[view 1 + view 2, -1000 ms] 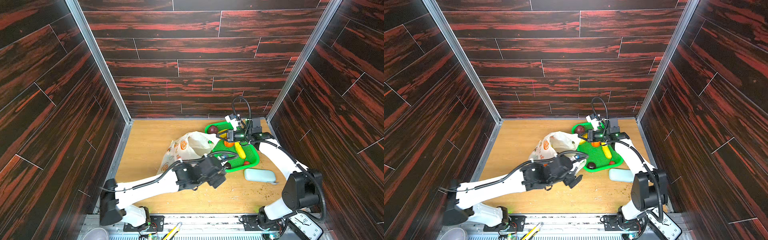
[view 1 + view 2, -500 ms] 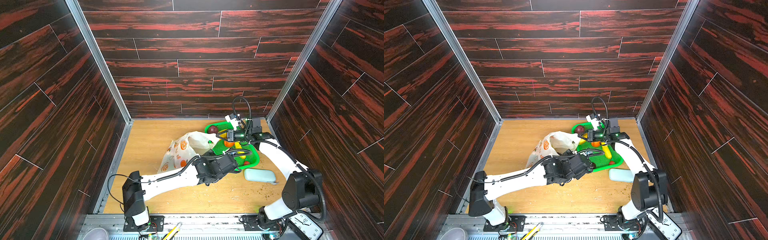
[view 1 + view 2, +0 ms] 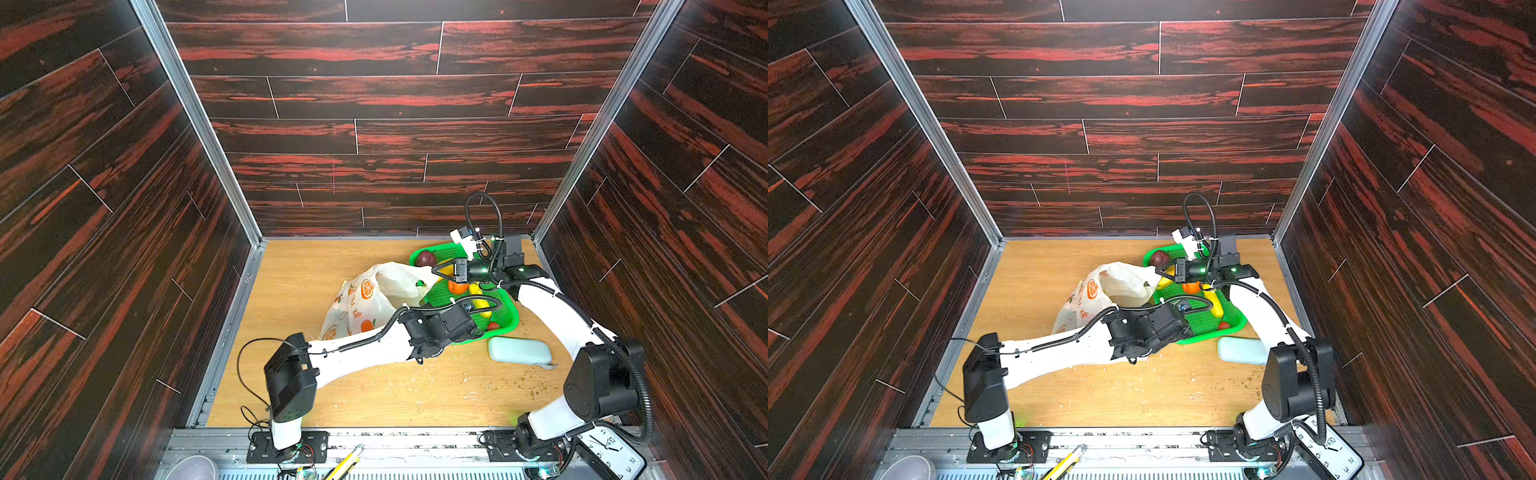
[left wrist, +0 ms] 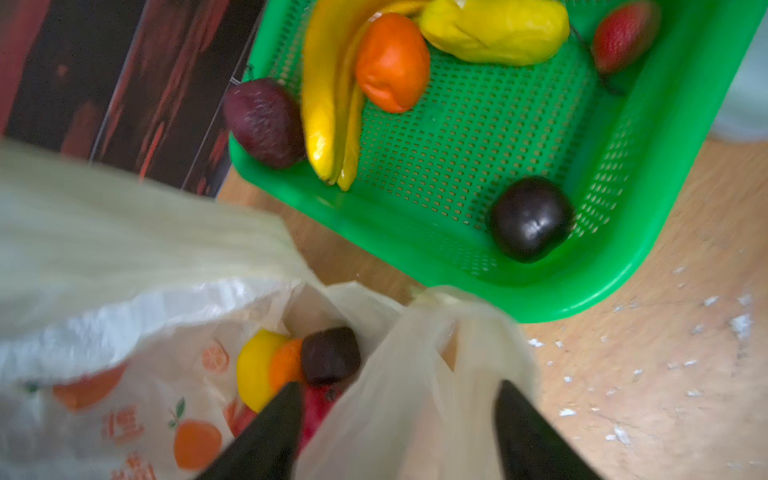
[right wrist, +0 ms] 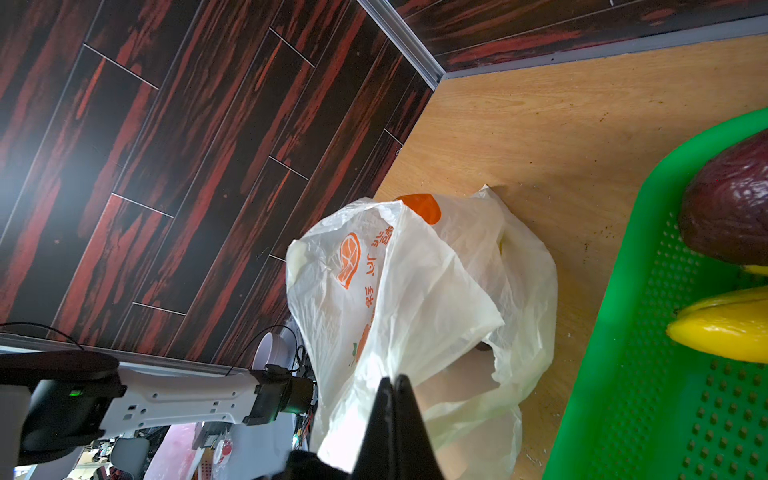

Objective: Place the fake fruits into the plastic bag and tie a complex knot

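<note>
Plastic bag (image 3: 374, 295), cream-white with printed oranges, lies crumpled on the wooden table (image 3: 332, 395) in both top views. It is just left of a green mesh basket (image 3: 509, 322) holding fake fruits (image 3: 457, 286). The right gripper (image 3: 434, 271) reaches across the basket and pinches the bag's raised edge. The left arm (image 3: 361, 345) stretches to the basket's near corner, and its fingers are hidden there. A pale blue pouch (image 3: 519, 351) lies on the table just in front of the basket.

From the left wrist, the left gripper (image 4: 399, 383) has its two black fingers (image 4: 270, 428) spread apart. They stand either side of a bag handle strap without clamping it. Inside the bag's open mouth sit a yellow fruit (image 4: 257, 370), an orange one (image 4: 286, 363), a dark purple ball (image 4: 330, 355) and a red fruit (image 4: 316, 405). The basket holds bananas (image 4: 328, 104), an orange (image 4: 392, 62), a lumpy yellow fruit (image 4: 494, 31), a blurred red fruit (image 4: 623, 35), another purple ball (image 4: 530, 218) and a wrinkled maroon fruit (image 4: 264, 122).

From the right wrist, the right gripper's fingers press together on thin bag film, with the bag billowing beyond them beside the basket.
</note>
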You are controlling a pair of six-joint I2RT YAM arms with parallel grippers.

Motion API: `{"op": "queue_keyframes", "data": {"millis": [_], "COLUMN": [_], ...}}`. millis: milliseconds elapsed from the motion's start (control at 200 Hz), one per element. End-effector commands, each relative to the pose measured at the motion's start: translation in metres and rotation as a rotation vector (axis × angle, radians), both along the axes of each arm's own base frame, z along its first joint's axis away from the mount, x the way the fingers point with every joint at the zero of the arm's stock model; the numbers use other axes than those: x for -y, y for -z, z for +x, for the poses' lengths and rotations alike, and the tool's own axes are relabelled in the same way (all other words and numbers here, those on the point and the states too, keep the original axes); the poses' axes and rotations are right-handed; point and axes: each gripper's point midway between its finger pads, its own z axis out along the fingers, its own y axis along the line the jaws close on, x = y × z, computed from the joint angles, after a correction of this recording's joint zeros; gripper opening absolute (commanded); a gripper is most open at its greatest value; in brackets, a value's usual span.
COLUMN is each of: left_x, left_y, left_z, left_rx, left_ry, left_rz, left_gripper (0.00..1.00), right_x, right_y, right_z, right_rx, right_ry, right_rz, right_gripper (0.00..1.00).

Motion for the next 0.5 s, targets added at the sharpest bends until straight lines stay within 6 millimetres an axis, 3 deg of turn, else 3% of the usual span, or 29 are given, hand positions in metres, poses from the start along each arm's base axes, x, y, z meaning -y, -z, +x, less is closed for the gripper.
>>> {"op": "queue_keyframes", "data": {"millis": [0, 160, 175, 266, 391, 491], "left_x": [0.011, 0.022, 0.02, 0.012, -0.016, -0.05], "left_y": [-0.021, -0.051, -0.063, -0.09, -0.138, -0.179], "left_z": [0.003, -0.004, -0.005, -0.01, -0.017, -0.022], "left_rx": [0.018, 0.029, 0.042, 0.071, 0.102, 0.118], "left_ry": [0.05, 0.109, 0.115, 0.134, 0.157, 0.174], "left_rz": [-0.055, -0.177, -0.206, -0.289, -0.471, -0.648], "left_gripper": [0.53, 0.25, 0.24, 0.16, 0.13, 0.1], "right_x": [0.001, -0.001, 0.0, -0.001, -0.002, -0.003], "right_y": [0.001, -0.008, -0.009, -0.022, -0.05, -0.077], "right_z": [-0.003, -0.004, -0.004, -0.009, -0.021, -0.032], "right_rx": [-0.01, -0.01, -0.011, -0.007, 0.01, 0.033], "right_ry": [-0.012, -0.017, -0.018, -0.039, -0.078, -0.116], "right_rz": [0.012, 0.027, 0.03, 0.06, 0.128, 0.185], "right_gripper": [0.0, 0.0, 0.0, 0.0, 0.0, 0.0]}}
